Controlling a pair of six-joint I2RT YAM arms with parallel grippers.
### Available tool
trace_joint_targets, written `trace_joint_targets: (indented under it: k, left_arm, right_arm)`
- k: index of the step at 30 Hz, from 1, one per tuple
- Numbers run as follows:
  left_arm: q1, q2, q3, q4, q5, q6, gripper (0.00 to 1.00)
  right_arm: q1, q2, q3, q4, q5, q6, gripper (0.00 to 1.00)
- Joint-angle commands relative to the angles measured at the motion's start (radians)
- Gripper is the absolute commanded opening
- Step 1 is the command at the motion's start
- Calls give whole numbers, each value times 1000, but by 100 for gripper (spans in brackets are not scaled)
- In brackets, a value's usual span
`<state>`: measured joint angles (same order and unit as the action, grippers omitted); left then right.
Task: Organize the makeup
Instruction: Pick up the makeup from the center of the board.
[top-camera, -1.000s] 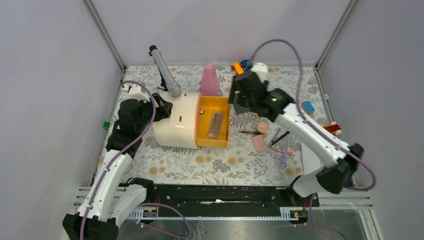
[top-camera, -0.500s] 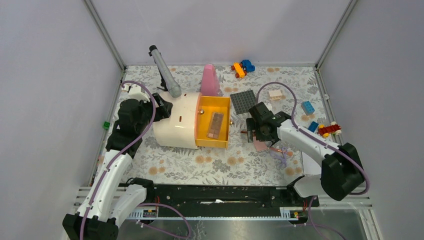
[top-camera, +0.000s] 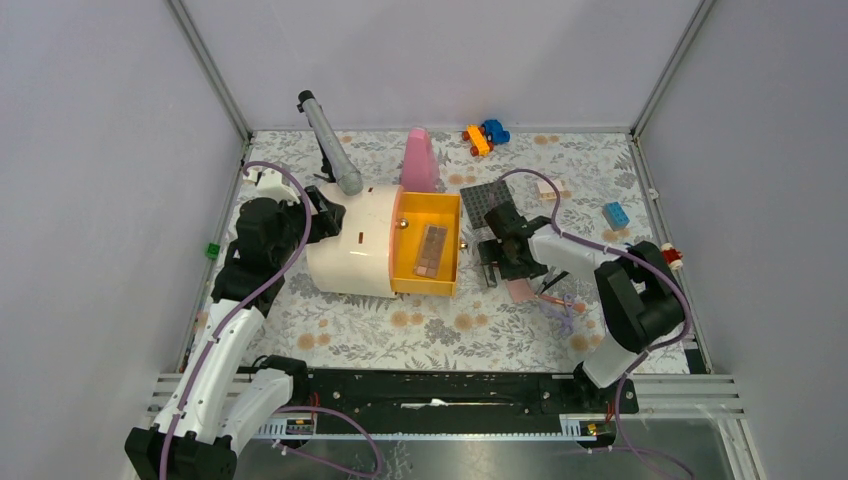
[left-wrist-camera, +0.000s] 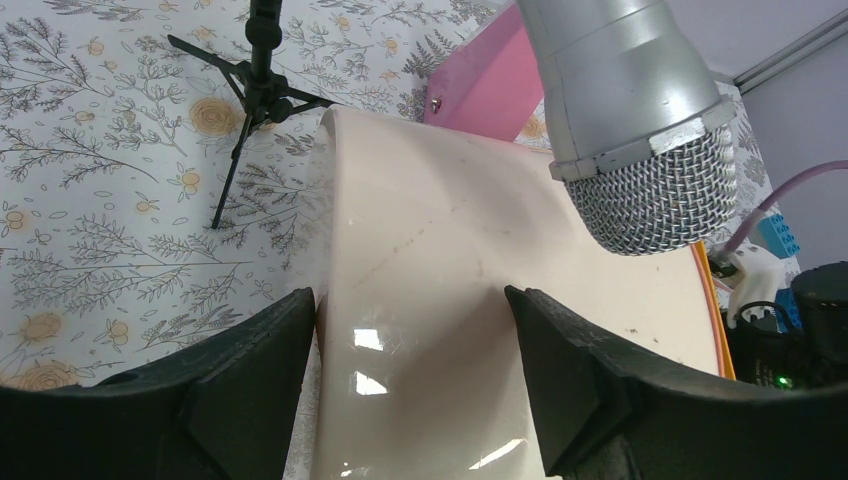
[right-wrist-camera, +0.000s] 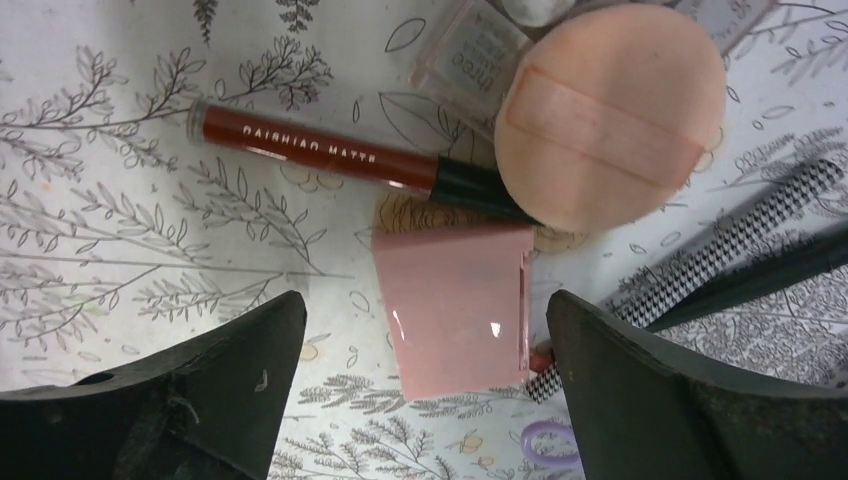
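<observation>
Lip tube (right-wrist-camera: 320, 150), puff (right-wrist-camera: 610, 130) beside compact (right-wrist-camera: 460, 305)

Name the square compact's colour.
The square compact is glossy pink; the right wrist view shows it best.

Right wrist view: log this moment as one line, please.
right gripper: open, over pink compact | left gripper: partly open, at cream case | orange drawer: open | compact: not yet grasped

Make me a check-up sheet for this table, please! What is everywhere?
Surface: flowery cloth, flat.
Job's things: pink compact, peach puff, dark red lip tube and pale bottle lie together; orange drawer stands open.
Clutter: toy bricks, grey studded plate, pink cone bottle, microphone.
Grippers: right gripper open above the pink compact; left gripper at the cream case, grip unclear.
Cables: purple cable along each arm.
Surroundings: pale walls.
</observation>
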<state>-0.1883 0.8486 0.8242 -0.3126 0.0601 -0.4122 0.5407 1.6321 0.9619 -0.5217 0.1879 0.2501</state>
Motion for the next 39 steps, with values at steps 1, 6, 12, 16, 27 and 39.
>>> trace_joint_targets:
  k: [1, 6, 12, 16, 27, 39]
  left_arm:
    - [3, 41, -37, -180, 17, 46, 73]
    - [3, 41, -38, -180, 17, 46, 73]
    - [3, 46, -37, -180, 19, 46, 73]
    - [3, 47, -37, -180, 20, 46, 73]
    - [3, 45, -37, -178, 24, 46, 73]
    - [3, 40, -37, -178, 24, 47, 73]
  right_arm:
    - [-23, 54, 50, 17, -29, -45, 97]
    - [-34, 86, 45, 18, -48, -45, 94]
    - [-57, 96, 44, -18, -57, -10, 80]
    - [-80, 87, 60, -46, -69, 6, 67]
    - [-85, -33, 134, -120, 28, 34, 39]
    - [-51, -247, 408, -176, 63, 225, 30]
